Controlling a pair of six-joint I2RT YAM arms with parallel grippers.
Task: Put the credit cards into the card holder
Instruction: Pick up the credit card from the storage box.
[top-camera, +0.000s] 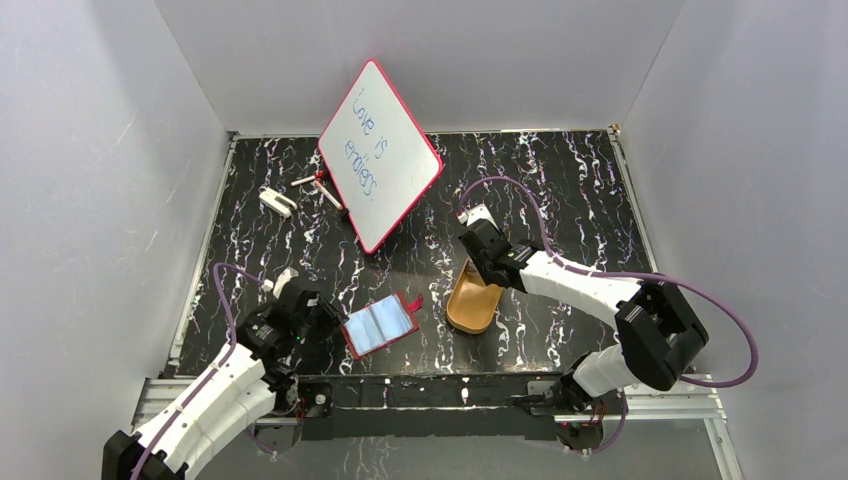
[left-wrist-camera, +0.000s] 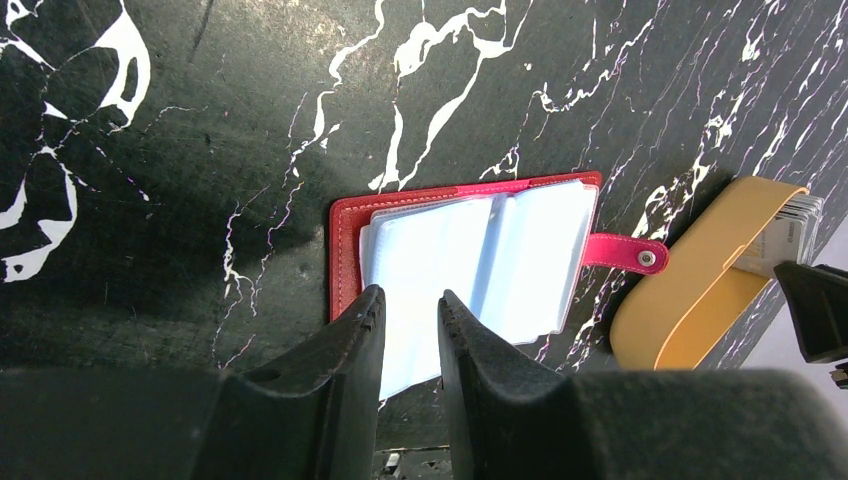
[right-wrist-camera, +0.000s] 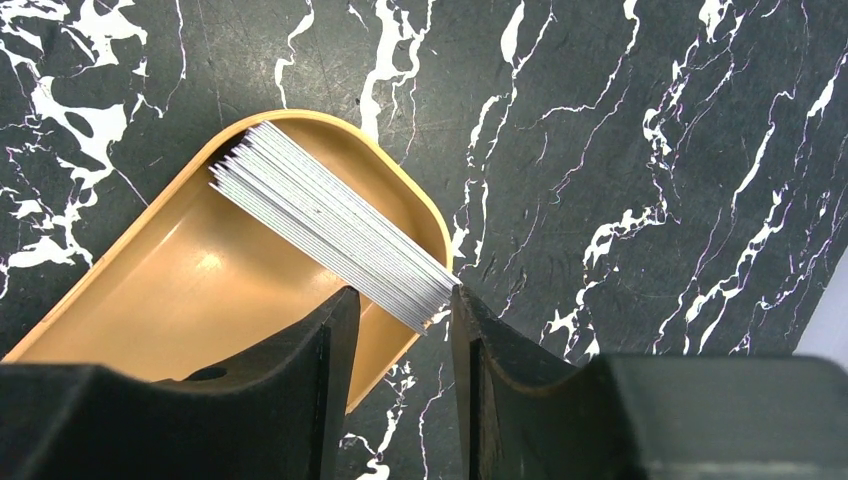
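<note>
The card holder (top-camera: 380, 325) lies open near the front middle, its shiny bluish sleeves up and its red snap tab (left-wrist-camera: 625, 252) pointing right. It also shows in the left wrist view (left-wrist-camera: 470, 260). My left gripper (left-wrist-camera: 410, 300) is open and empty, its tips over the holder's near-left edge; in the top view it (top-camera: 322, 322) sits just left of the holder. The credit cards (right-wrist-camera: 330, 225) stand as a leaning stack of several in the orange-tan tray (right-wrist-camera: 200, 290). My right gripper (right-wrist-camera: 405, 295) is open, with the stack's near corner between its tips.
The tray (top-camera: 473, 305) sits just right of the holder. A red-framed whiteboard (top-camera: 380, 155) leans at the back middle, with markers (top-camera: 318, 185) and a small white object (top-camera: 277, 200) to its left. Grey walls close in three sides.
</note>
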